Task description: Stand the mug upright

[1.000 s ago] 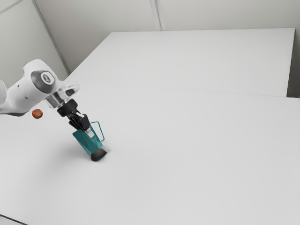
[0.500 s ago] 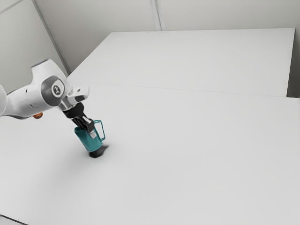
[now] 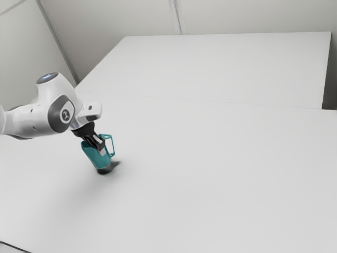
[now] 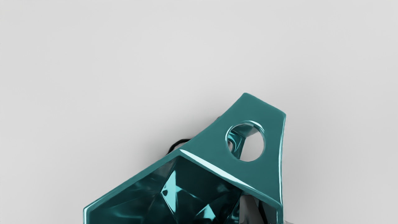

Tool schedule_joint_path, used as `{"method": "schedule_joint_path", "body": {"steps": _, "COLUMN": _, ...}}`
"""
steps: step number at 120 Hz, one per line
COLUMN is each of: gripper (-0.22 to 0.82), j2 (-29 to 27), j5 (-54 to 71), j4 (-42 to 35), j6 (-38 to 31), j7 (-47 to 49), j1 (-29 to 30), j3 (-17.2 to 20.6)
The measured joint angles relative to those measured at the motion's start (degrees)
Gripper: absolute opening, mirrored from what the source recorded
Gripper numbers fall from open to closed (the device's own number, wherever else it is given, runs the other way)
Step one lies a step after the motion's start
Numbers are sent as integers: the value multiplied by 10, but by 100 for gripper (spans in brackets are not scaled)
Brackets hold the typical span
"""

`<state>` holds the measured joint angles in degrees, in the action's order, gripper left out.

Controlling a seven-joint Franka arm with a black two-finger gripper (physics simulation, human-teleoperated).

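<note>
Counts one teal mug [image 3: 95,156], with one handle [image 4: 264,112] and one round hole [image 4: 226,141] showing in it. Adds one white robot arm [image 3: 52,103] and one black gripper [image 3: 100,149]. Also logs one pale table [image 3: 210,184], plus one thin dark line [image 3: 16,247] in the exterior view's lower left corner.

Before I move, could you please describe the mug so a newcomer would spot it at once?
Over the white table, follow the white arm to its black hand. There, the tilted mug with an open handle stands apart by its teal colour.
</note>
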<state>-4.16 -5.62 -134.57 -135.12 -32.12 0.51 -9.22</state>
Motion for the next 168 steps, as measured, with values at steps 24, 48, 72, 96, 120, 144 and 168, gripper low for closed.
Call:
{"method": "schedule_joint_path", "body": {"steps": 24, "gripper": -17, "j2": 6, "j5": 29, "j4": 1, "j6": -13, "j7": 19, "j1": -4, "j3": 0}}
{"method": "schedule_joint_path", "body": {"steps": 48, "gripper": -17, "j2": 15, "j5": 57, "j4": 1, "j6": -20, "j7": 37, "j1": -11, "j3": 0}}
{"method": "schedule_joint_path", "body": {"steps": 72, "gripper": -17, "j2": 38, "j5": 63, "j4": 3, "j6": -23, "j7": 52, "j1": -11, "j3": 1}}
{"method": "schedule_joint_path", "body": {"steps": 96, "gripper": -18, "j2": 45, "j5": 66, "j4": 4, "j6": -27, "j7": 65, "j1": -16, "j3": -2}}
{"method": "schedule_joint_path", "body": {"steps": 120, "gripper": 19, "j2": 44, "j5": 75, "j4": 7, "j6": -24, "j7": 71, "j1": -16, "j3": 1}}
{"method": "schedule_joint_path", "body": {"steps": 144, "gripper": 44, "j2": 39, "j5": 90, "j4": 16, "j6": -18, "j7": 76, "j1": -20, "j3": 0}}
{"method": "schedule_joint_path", "body": {"steps": 168, "gripper": 54, "j2": 20, "j5": 95, "j4": 26, "j6": -6, "j7": 80, "j1": -23, "j3": 0}}
